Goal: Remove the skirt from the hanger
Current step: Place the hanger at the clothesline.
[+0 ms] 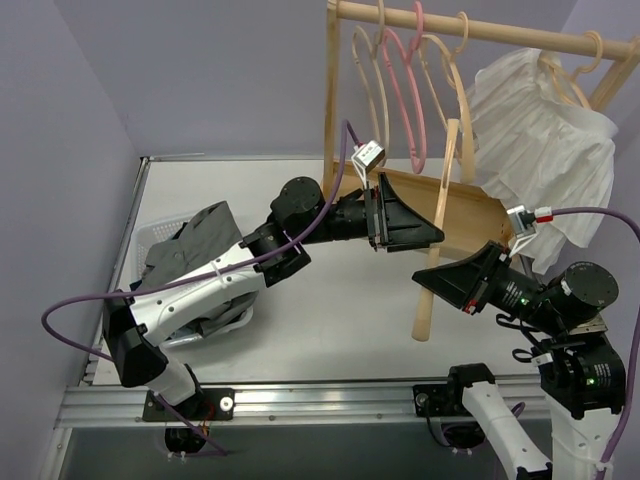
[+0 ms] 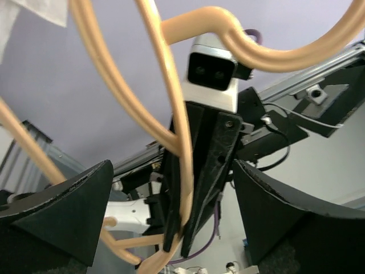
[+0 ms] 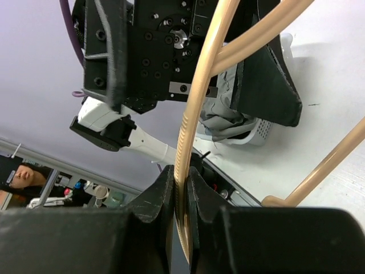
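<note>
The pale wooden hanger (image 1: 441, 200) is held bare in the air, off the rack rod, its lower end tilted toward me. My right gripper (image 1: 432, 275) is shut on its lower arm; in the right wrist view the pads (image 3: 162, 191) pinch the ribbed hanger bar (image 3: 199, 97). My left gripper (image 1: 420, 225) is open just left of the hanger, its jaws wide apart in the left wrist view (image 2: 171, 165), where the hanger (image 2: 174, 108) and the right gripper lie between them. A grey garment (image 1: 195, 250), seemingly the skirt, lies bunched in a white basket (image 1: 150, 235) and also shows in the right wrist view (image 3: 228, 117).
The wooden rack (image 1: 500, 32) stands at the back right with more wooden hangers, a pink plastic hanger (image 1: 412, 90) and a white ruffled blouse (image 1: 540, 140). The rack's base board (image 1: 470, 205) lies behind the held hanger.
</note>
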